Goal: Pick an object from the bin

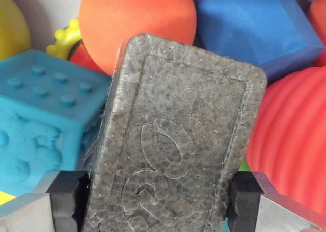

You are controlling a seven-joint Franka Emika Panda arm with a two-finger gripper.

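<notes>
Pincer (162, 199) grips grey foam block (175, 135); orange ball (137, 23) behind, teal cube (43, 114) beside.

— Bare anywhere?
— Only at the top left: a small pale patch of bin floor (51, 7), wedged between toys.
— Resting against that patch?
— Yellow ball (10, 28) on the wrist view's left, knobbly yellow toy (62, 38) just below, orange ball (137, 18) to the right.
— Elsewhere?
— Packed tight. Turquoise studded cube (41, 120) at the left, touching the knobbly toy. Blue foam block (254, 23) at the top right, beside the orange ball. Red ribbed ball (295, 140) under it, at the right edge.
— Directly on the floor, all of them?
— Cannot tell; undersides hidden.
</notes>
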